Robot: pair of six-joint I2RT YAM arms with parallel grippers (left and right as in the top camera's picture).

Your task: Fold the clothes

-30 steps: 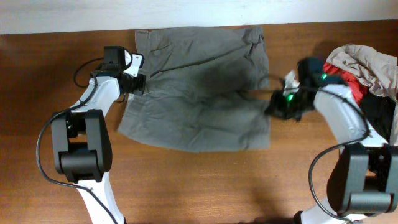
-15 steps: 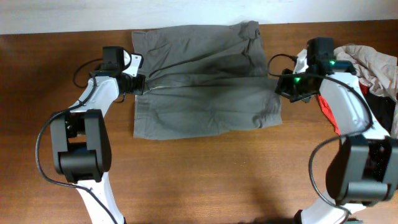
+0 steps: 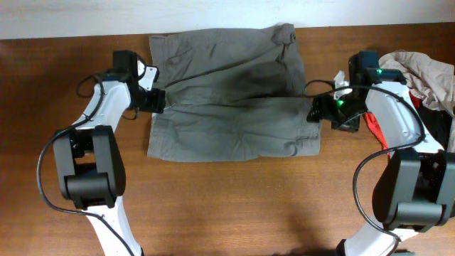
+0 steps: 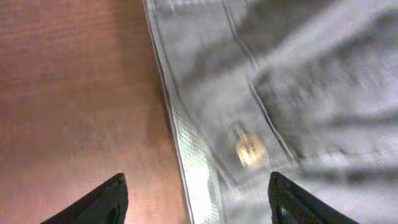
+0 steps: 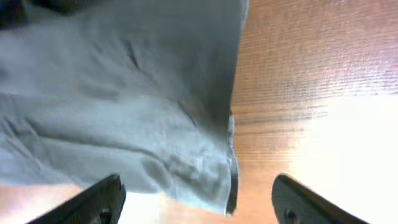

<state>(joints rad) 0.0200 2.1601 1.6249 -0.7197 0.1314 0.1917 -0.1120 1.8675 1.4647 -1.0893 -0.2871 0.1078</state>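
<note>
the grey-olive shorts [image 3: 231, 96] lie spread flat across the back middle of the worktop [image 3: 227, 206], their far edge right at its back rim. the cloth is rumpled, with a dark ridge of creases across the middle and a bunched corner at the top right. your left pincer [image 3: 158, 102] sits at the shorts' left edge and your right pincer [image 3: 315, 112] at their right edge. in both wrist views the jaws stand wide with nothing clamped, and the cloth lies loose below the fingers [image 4: 102, 200]. the left wrist view shows the hem and a metal button [image 4: 251, 151] just under the opening.

what to watch, as i judge it:
- the creases are not smoothed, so a fold made from here would press them in and leave a crooked edge.
- if you pull away low, a fingertip could snag the hem and drag the cloth out of line.
- a grip taken near the button may catch only one layer, or slip on the metal.
- on the right, the heap of red, black and beige garments [image 3: 423, 78] lies just beside your arm, and a wide swing could drag it onto the shorts.
</note>
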